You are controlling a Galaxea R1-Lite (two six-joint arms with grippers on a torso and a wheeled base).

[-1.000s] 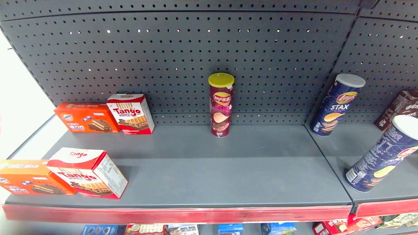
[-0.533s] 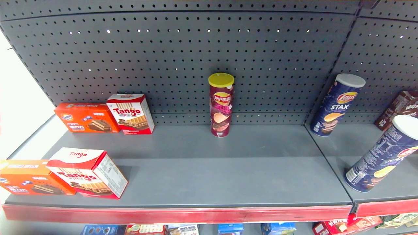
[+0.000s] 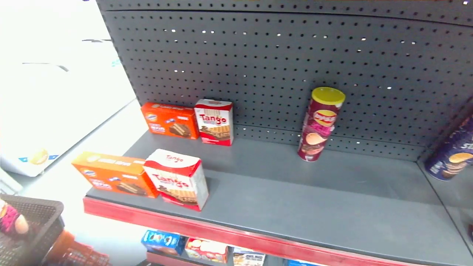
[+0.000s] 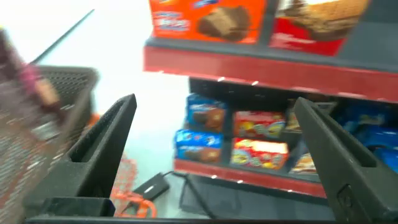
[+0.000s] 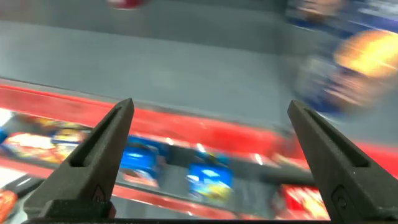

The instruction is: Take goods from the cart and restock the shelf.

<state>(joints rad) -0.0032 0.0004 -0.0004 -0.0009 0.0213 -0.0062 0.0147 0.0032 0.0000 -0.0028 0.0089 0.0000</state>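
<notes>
Both claws hang spread and empty below the shelf's edge: the left claw [image 4: 217, 155] near the dark mesh cart [image 4: 43, 118], the right claw [image 5: 211, 162] facing the shelf's red front strip [image 5: 186, 118]. Seen from the head, the cart sits low and off to the robot's left, below and apart from the grey shelf [image 3: 295, 199], so the left arm is judged the nearer one for the coming pick. A pink-wrapped package [image 3: 11, 221] lies inside the cart (its long axis cannot be told, as it sits at the view's edge).

On the matte metal shelf, backed by perforated pegboard [image 3: 258, 62], a maroon chip can [image 3: 319, 123] with a yellow lid stands upright against the back. Two red-and-white wafer boxes [image 3: 177, 179] and two orange biscuit boxes [image 3: 114, 173] stand in pairs at the shelf's left end, one pair at the front edge and one at the back. The boxes are flat-faced cardboard and the can is a rigid cylinder; the wide bare stretch in front of the can looks the likely spot for new stock.
</notes>
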